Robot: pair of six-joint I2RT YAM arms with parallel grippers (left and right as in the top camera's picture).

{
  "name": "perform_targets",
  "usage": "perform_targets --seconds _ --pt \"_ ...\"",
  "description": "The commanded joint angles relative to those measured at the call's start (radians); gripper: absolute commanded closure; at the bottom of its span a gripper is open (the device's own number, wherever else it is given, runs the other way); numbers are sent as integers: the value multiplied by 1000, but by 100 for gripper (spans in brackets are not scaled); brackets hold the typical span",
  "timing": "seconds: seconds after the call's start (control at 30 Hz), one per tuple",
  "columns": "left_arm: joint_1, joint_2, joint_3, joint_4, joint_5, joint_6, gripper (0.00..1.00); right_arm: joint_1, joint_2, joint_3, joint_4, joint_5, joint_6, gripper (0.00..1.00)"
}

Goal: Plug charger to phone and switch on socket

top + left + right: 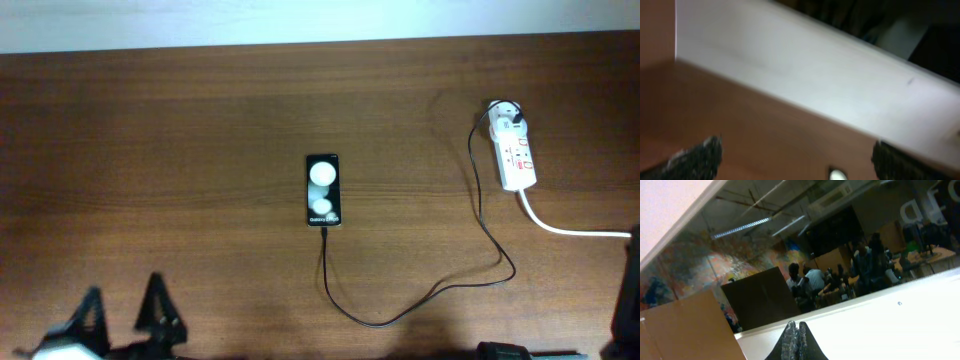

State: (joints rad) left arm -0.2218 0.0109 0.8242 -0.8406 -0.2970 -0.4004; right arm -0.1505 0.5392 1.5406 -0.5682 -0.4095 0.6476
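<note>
The phone (322, 190), a black slab with two white round patches, lies flat in the middle of the table. The thin black charger cable (420, 300) runs from the phone's near end in a loop to a black plug in the white socket strip (515, 150) at the right. My left gripper (125, 305) is open at the near left edge, far from the phone; in the left wrist view its fingers (795, 160) are wide apart, with the phone's top (837, 174) just showing. My right gripper (796, 332) is shut and empty, pointing up off the table.
The socket's thick white cord (575, 230) runs off to the right edge. A white wall (815, 75) borders the table's far side. The right arm (630, 300) shows only as a dark shape at the right edge of the overhead view.
</note>
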Motion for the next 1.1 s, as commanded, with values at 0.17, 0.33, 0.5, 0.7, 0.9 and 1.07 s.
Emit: perform_targets --seconds 0.17,0.33,0.5,0.7,0.9,1.07 --pt "3 -3 -610 650 -17 29 1 7 -141 -7 3 -2 -4 96" --pt "3 -3 -800 824 -14 216 1 7 -164 -26 11 -2 -4 96" --pt "3 1 -816 786 -14 216 1 7 -175 -26 11 -3 -3 96" --pt "3 1 -816 786 -14 216 1 7 -288 -117 95 -2 -4 95" --pt "3 1 -816 786 -14 216 1 50 -438 -270 252 -2 -4 92" --pt "56 0 -816 787 -14 216 1 61 -471 -274 267 -2 -4 92"
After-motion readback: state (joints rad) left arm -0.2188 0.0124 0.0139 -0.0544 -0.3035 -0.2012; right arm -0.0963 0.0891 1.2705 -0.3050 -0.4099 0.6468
